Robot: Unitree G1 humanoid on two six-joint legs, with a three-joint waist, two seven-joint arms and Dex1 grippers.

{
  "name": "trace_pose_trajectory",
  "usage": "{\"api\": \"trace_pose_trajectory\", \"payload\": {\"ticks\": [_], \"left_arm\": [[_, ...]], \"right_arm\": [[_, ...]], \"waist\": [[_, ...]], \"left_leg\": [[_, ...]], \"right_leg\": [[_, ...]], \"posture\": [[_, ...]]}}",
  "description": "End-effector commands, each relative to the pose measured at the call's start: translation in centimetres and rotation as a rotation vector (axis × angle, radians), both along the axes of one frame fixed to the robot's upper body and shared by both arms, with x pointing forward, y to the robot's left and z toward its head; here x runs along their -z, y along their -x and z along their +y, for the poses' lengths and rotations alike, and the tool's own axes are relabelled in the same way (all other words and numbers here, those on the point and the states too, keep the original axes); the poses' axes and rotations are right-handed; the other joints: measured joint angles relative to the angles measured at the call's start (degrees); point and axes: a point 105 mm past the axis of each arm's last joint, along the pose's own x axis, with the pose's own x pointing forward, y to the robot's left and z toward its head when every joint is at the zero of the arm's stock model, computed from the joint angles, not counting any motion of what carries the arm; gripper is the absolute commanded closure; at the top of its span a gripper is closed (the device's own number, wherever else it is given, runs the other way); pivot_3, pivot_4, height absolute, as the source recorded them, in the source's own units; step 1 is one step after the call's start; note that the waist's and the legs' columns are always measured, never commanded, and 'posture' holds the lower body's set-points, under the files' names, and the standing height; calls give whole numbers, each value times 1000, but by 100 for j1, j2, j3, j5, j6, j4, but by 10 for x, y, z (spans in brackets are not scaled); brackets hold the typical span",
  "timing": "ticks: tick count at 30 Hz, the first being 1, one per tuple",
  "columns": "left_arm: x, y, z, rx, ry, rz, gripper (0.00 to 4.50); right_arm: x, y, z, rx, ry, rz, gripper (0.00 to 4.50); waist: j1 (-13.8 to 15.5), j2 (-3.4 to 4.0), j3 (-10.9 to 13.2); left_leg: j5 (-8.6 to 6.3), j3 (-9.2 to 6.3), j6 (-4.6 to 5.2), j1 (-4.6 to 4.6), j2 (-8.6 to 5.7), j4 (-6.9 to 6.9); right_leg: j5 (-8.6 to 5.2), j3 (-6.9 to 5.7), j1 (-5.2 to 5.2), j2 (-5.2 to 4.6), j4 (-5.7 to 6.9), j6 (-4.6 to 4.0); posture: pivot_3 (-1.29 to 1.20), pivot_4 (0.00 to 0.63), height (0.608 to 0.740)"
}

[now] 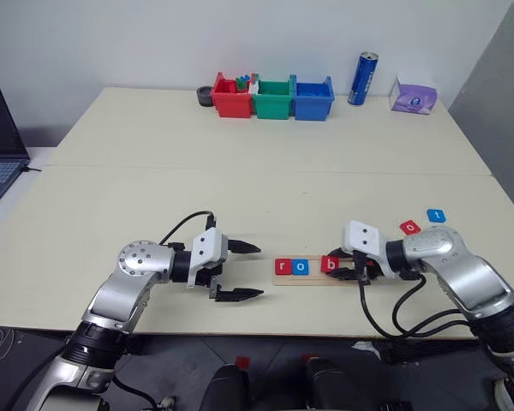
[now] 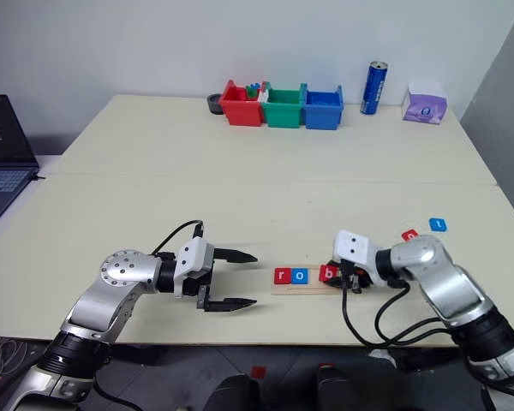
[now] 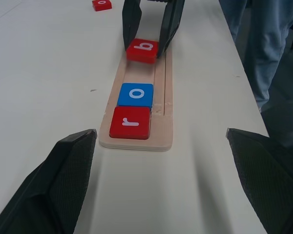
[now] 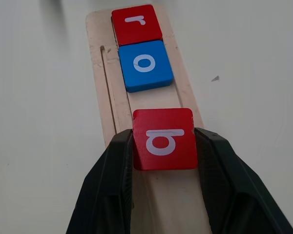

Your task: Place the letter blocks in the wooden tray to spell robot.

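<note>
Pale wood, the tray (image 3: 162, 122) lies near the table's (image 1: 240, 171) front edge, between our two grippers. On it we have a red r (image 3: 130, 123) at the end nearer our left arm and a blue o (image 3: 136, 94) touching it. A short gap further along, our right gripper (image 4: 163, 146) pinches the red b (image 4: 164, 138), one finger on each side edge, over the tray; whether the block rests on the wood we cannot tell. Our left gripper (image 1: 240, 271) hangs just beside the tray's r end, fingers spread wide, holding nothing. Beyond our right arm a second red o (image 1: 409, 227) and a blue t (image 1: 436, 216) lie loose on the table, near each other. Along the far edge we see red (image 1: 231, 98), green (image 1: 273, 98) and blue (image 1: 313, 98) bins, a blue can (image 1: 362, 79) and a purple pack (image 1: 414, 96).
</note>
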Motion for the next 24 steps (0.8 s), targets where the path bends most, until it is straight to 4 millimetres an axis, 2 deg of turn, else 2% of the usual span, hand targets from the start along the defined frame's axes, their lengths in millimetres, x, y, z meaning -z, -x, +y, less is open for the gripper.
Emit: {"api": "trace_pose_trajectory", "payload": {"ticks": [1,24], "left_arm": [[-9,-4,2,-11,19,-42,0],[-9,-7,-5,-22,30,-73,0]], "right_arm": [[-7,-4,5,-27,8,-35,3042],[-8,-9,17,-93,18,-30,3042]], "waist": [[0,0,0],[-8,0,0]], "left_leg": [[0,0,0,0,0,0],[0,-2,0,0,1,0]], "right_leg": [[0,-1,0,0,0,-1],[2,-3,0,0,1,-4]], "posture": [[0,150,740],[0,150,740]]}}
